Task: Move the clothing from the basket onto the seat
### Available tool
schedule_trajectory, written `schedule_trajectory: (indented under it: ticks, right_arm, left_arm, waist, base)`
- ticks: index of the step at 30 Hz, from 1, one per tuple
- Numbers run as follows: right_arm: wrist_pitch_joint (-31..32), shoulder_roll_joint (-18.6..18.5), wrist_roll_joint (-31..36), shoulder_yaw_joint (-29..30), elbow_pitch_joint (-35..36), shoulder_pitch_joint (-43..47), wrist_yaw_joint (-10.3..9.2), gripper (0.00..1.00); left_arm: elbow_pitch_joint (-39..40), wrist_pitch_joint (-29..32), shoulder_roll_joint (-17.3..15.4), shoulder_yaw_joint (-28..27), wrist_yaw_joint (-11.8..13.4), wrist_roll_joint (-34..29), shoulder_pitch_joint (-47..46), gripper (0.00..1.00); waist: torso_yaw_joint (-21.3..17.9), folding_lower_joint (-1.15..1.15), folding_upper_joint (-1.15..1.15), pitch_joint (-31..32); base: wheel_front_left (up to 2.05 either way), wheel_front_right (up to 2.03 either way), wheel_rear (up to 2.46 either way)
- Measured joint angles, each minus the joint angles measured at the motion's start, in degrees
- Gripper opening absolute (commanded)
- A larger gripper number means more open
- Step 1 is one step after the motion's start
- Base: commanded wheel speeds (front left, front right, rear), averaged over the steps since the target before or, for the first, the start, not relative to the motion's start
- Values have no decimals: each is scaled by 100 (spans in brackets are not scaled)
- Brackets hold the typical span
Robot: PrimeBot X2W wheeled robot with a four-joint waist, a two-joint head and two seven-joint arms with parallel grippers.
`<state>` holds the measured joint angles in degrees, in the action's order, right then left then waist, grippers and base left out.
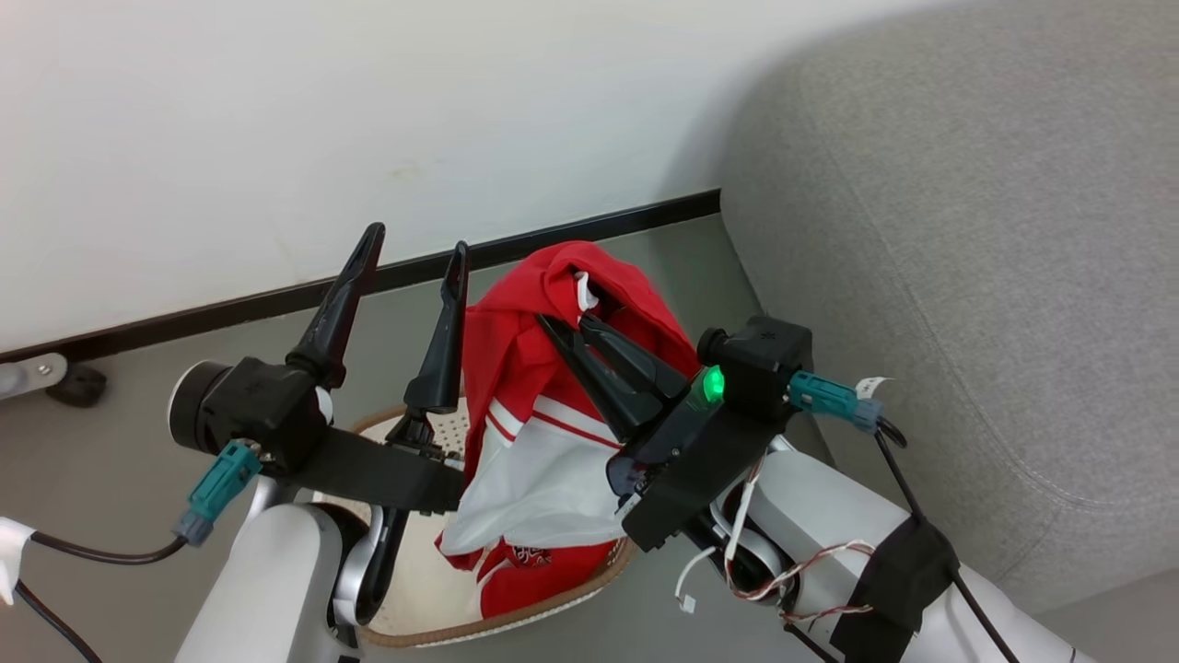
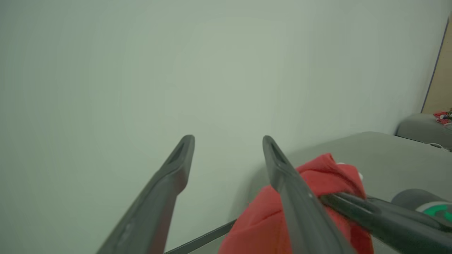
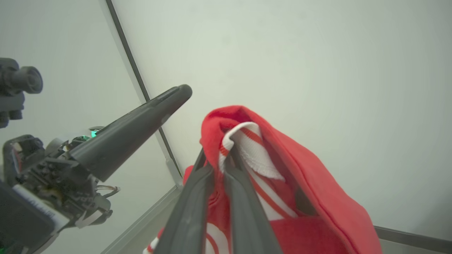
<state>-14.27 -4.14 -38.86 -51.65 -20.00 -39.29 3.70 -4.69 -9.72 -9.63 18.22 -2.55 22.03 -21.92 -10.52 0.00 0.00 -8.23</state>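
You have two end effectors in view. The right end effector [image 1: 564,320] is clamped on the white-trimmed collar of one red garment [image 1: 520,368], which is held up with its lower part hanging into the single basket [image 1: 419,575]. The left end effector [image 1: 416,241] has its fingers spread apart just beside the garment. One grey sofa [image 1: 967,230] stands to the right.

The clothing [image 1: 516,368], bright red with a white panel edged in thin red stripes, is pinched at a fold between the closed fingers of the right gripper [image 1: 564,320]. It hangs from them in a peak, and its lower part (possibly a second garment) is bunched in the basket [image 1: 516,628] beneath that gripper. The basket is cream, perforated and brown-rimmed. The light grey seat [image 1: 967,276] lies off the gripper's right side.
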Motion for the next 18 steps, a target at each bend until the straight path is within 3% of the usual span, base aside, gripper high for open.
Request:
schedule_trajectory:
  ticks: [18]
  right_arm:
    - [-1, 3, 129, 165, 178, 340, 1, 0]
  left_arm:
    - [-235, -103, 42, 88, -48, 5, 16, 100]
  waist:
    - [-657, 0, 0, 197]
  base:
    - [0, 0, 0]
